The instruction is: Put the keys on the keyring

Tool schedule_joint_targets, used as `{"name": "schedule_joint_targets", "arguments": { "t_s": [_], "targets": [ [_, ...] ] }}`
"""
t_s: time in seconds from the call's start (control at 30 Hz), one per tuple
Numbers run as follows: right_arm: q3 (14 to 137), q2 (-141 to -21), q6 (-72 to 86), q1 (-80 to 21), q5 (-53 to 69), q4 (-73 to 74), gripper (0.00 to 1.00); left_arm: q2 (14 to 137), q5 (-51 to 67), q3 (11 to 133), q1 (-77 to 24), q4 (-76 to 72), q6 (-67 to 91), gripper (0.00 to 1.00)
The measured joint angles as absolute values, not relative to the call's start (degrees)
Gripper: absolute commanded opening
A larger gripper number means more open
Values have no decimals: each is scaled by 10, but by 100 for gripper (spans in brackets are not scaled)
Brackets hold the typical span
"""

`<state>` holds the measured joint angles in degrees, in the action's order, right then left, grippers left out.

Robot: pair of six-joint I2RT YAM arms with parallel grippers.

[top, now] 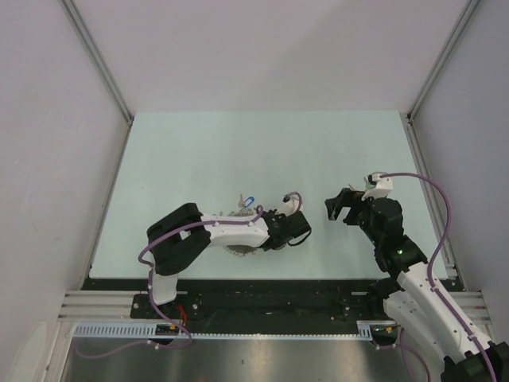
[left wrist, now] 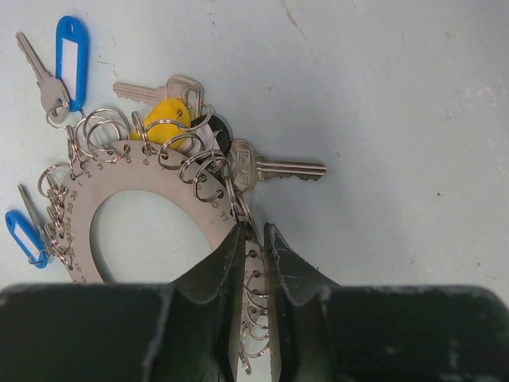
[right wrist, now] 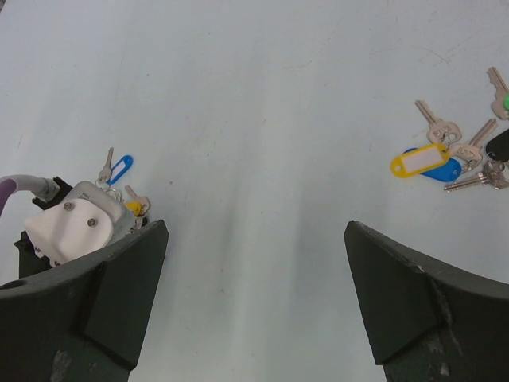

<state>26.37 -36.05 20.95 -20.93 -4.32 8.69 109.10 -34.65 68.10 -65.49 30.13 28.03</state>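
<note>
My left gripper (left wrist: 254, 231) is clamped on the edge of the keyring (left wrist: 151, 179), which lies on the tabletop (right wrist: 254, 79) with some keys (left wrist: 274, 169) hung; I should hold it firm and level; my right gripper (right wrist: 254, 227), jaws wide apart, should take one of the loose keys (right wrist: 445, 159) by its head.

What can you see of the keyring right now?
The keyring is a flat grey metal disc with a large round hole and numbered holes along its rim. Small split rings hang through those holes; several carry keys, some with blue tags or a yellow cap. The left gripper pinches its rim. It rests on the pale table.
</note>
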Motion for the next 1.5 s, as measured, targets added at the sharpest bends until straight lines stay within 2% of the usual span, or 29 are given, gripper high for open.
{"name": "schedule_joint_targets", "arguments": {
  "t_s": [0.3,0.57,0.7,0.97,1.27,1.5],
  "targets": [
    [261,-366,209,-209,-31,86,100,1095,-354,684,-653,301,280,19],
    [261,-373,209,-209,-18,83,100,1098,-359,685,-648,301,280,10],
    [261,-377,208,-209,-7,81,100,1099,-359,686,-647,300,279,1],
    [261,-388,194,-208,48,67,100,1071,-344,658,-642,273,243,0],
    [261,-419,164,-211,150,18,100,912,-240,581,-589,218,149,0],
    [260,-475,131,-243,248,-43,97,883,-137,565,-531,194,73,0]
  ]
}}
